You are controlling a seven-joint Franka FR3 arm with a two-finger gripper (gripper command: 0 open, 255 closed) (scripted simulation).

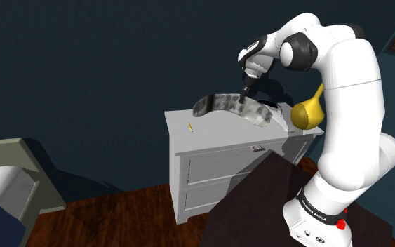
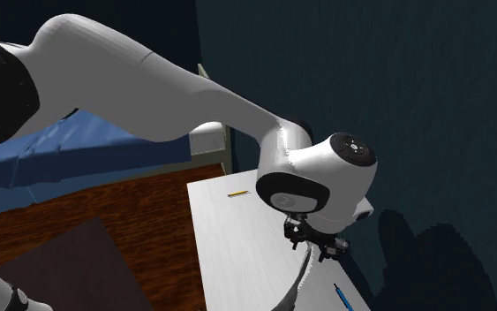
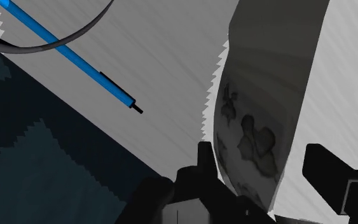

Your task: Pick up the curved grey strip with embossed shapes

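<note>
The curved grey strip (image 1: pixel 217 102) with embossed shapes stands on edge on top of the white dresser (image 1: pixel 210 133), arching across its back part. My black gripper (image 1: pixel 243 105) comes down over the strip's middle. In the wrist view the strip (image 3: pixel 266 57) runs between my fingers, and my gripper (image 3: pixel 260 153) straddles it. One finger (image 3: pixel 203 159) lies against the strip's edge. The other finger (image 3: pixel 327 172) stands a small gap away from it. From the second exterior view the strip (image 2: pixel 301 281) curves down below my gripper (image 2: pixel 313 251).
A blue pen (image 3: pixel 75 57) lies on the dresser close to the strip, near the wall edge. A small yellow pencil (image 1: pixel 189 127) lies toward the dresser's other end. A yellow gourd-shaped object (image 1: pixel 308 112) sits by my arm. A bed (image 1: pixel 3 189) stands at the shoulder view's left.
</note>
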